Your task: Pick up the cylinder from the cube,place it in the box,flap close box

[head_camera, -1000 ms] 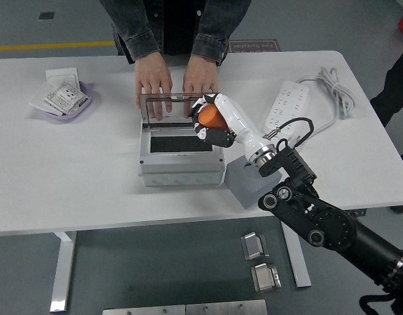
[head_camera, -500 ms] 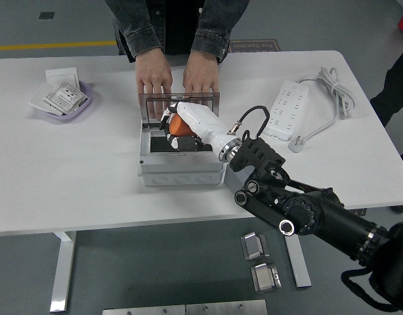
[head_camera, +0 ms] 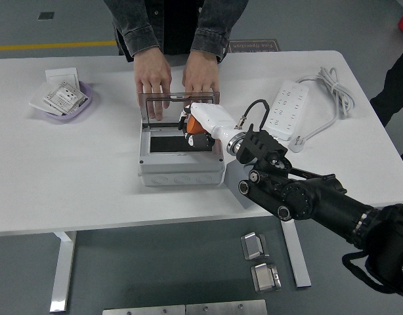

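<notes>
My right hand (head_camera: 194,132), white with dark fingers, is inside the open grey box (head_camera: 180,172), over its dark floor at the right side. Its fingers are curled on the orange cylinder (head_camera: 186,123), of which a good part shows between them. The grey cube (head_camera: 233,178) stands just right of the box and is partly hidden by my black forearm. A person at the far side holds the box's clear lid (head_camera: 163,109) upright with the left hand (head_camera: 152,82) and the right hand (head_camera: 201,77) on its top edge. My left arm is out of view.
A white power strip (head_camera: 285,108) with its coiled cord lies at the right back. A purple dish (head_camera: 65,104) with white cards sits at the left back. The table's near edge runs just below the box.
My right hand lowered the cylinder from above the box's right edge into the box. The person's hands stay on the lid.
</notes>
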